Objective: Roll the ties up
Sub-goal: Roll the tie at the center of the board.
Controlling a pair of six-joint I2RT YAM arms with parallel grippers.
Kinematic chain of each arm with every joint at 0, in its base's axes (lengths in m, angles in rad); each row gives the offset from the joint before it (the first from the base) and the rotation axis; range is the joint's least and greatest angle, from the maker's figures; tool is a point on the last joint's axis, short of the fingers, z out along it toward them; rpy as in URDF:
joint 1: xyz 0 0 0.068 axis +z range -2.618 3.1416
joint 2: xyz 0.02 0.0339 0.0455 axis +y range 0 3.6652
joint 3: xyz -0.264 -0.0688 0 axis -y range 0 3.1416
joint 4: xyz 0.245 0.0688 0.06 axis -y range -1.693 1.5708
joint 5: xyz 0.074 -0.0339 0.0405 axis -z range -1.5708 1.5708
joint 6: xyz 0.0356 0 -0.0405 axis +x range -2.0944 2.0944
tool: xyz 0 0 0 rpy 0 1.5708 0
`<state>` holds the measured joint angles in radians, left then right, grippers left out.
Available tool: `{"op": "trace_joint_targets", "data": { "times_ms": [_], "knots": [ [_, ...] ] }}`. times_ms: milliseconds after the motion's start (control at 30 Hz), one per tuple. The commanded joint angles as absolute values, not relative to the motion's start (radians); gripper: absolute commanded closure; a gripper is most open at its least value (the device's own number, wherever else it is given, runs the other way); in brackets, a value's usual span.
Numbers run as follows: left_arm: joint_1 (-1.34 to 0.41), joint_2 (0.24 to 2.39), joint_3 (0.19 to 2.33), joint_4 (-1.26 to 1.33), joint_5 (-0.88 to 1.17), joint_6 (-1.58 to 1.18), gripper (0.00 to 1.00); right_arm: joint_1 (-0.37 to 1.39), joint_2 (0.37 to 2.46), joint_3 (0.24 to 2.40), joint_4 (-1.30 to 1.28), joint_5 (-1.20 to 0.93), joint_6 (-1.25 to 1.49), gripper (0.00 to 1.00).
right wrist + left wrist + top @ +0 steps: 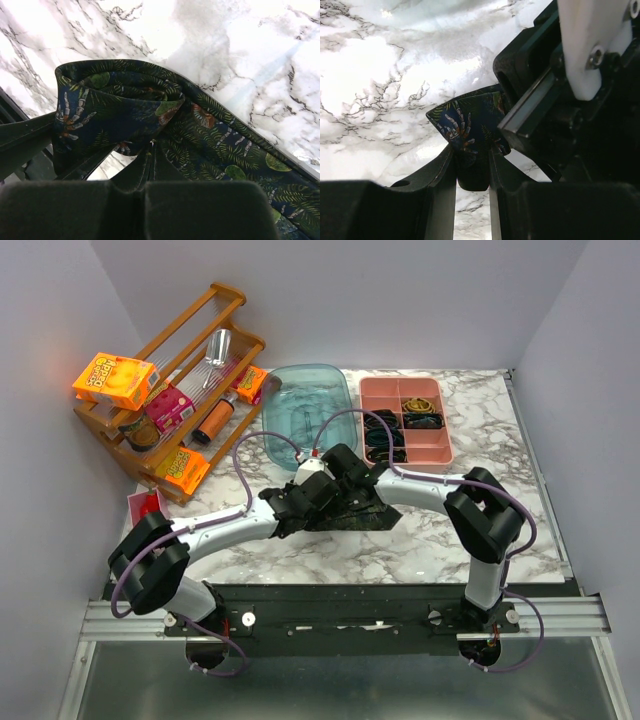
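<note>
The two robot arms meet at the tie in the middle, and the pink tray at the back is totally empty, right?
No. The pink tray is not empty: the top view shows dark rolls sitting in some of its compartments. What you said about the tie is right.

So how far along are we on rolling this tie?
Done: dark coils, possibly finished ties, sit in the pink tray. In hand: the left end effector and right end effector both pinch the fern-print necktie, with one loose loop formed. Left: the rest of it lies flat on the marble table, unrolled.
</note>
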<state>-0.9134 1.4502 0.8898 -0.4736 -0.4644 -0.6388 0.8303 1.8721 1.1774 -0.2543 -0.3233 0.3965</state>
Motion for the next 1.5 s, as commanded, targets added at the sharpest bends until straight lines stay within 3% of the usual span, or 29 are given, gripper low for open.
{"op": "trace_joint_targets", "data": {
  "times_ms": [0, 400, 1467],
  "knots": [
    [-0.925, 1.419, 0.876, -0.45, -0.534, -0.655, 1.0, 0.836, 1.898, 1.154, -0.196, -0.373, 0.44, 0.99],
    [-0.923, 1.356, 0.842, -0.428, -0.552, -0.632, 1.0, 0.83, 1.876, 1.108, -0.126, -0.387, 0.486, 0.99],
    [-1.0, 1.692, 1.121, -0.883, -0.775, -0.66, 1.0, 0.56, 1.632, 0.945, -0.186, -0.298, 0.388, 0.99]
  ]
}}
